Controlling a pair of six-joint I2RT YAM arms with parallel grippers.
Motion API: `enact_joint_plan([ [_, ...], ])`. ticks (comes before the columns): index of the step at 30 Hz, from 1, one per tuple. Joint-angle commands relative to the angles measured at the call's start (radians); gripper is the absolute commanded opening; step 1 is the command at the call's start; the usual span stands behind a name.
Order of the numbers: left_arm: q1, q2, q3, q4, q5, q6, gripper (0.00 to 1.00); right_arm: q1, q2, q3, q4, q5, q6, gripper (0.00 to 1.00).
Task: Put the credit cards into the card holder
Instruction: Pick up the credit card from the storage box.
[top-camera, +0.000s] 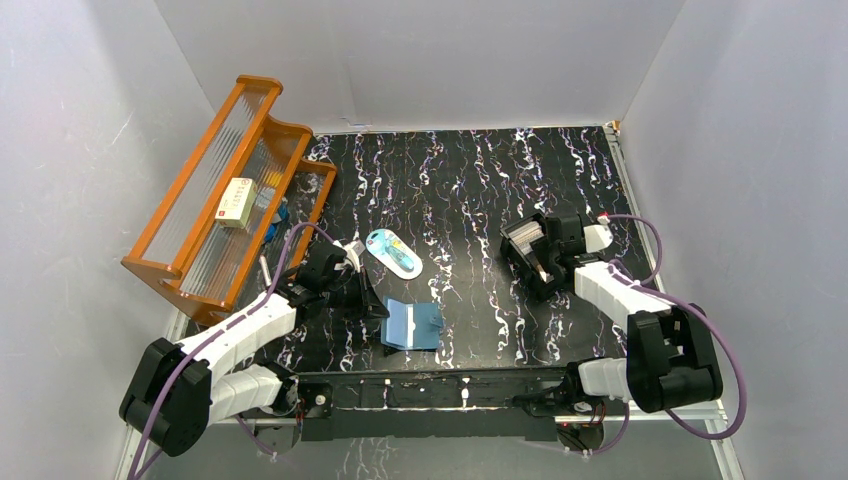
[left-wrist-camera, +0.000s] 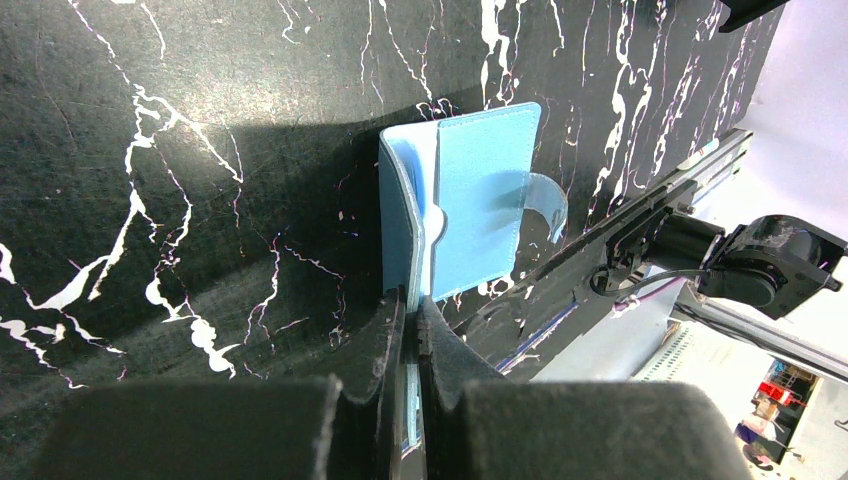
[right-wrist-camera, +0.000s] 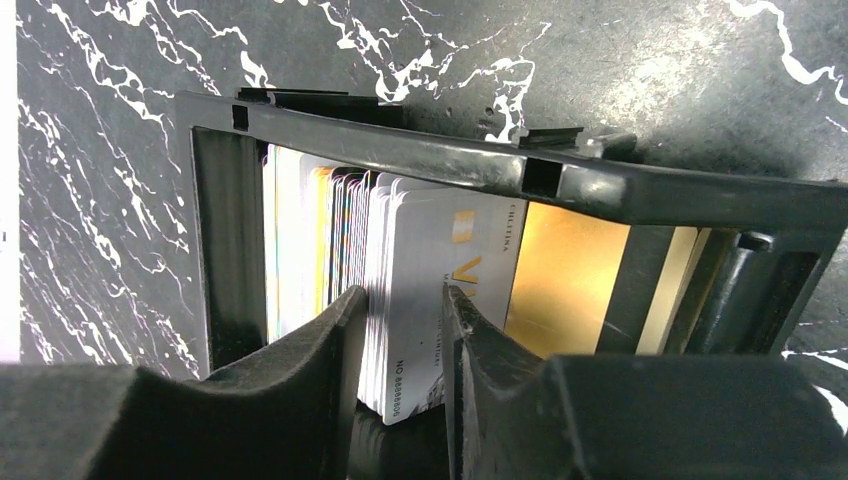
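Observation:
The card holder is a blue folding wallet, standing half open near the front edge of the table. My left gripper is shut on its left edge. In the left wrist view the fingers pinch the wallet's cover, and a clear pocket flap curls out on the right. The credit cards, several pale ones with gold cards behind, stand upright in a black open-topped box. My right gripper is inside that box, with its fingers closing round a bundle of the white cards.
An orange wooden rack with ribbed clear panels stands at the back left and holds a cream box with a red mark. A light-blue oval item lies behind the wallet. The table's front rail is just below the wallet.

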Motion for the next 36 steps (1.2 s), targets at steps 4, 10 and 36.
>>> enact_joint_plan([
  [4,-0.004,-0.008,0.012,-0.004,0.014,-0.006,0.00,-0.004,-0.045,-0.029,0.007,0.051,-0.002,0.34],
  [10,-0.004,-0.011,0.011,-0.004,0.015,-0.007,0.00,-0.003,-0.064,-0.033,0.007,0.055,-0.002,0.27],
  [36,-0.004,0.002,0.019,-0.006,0.018,-0.004,0.00,-0.003,-0.145,0.075,-0.208,0.068,-0.006,0.10],
])
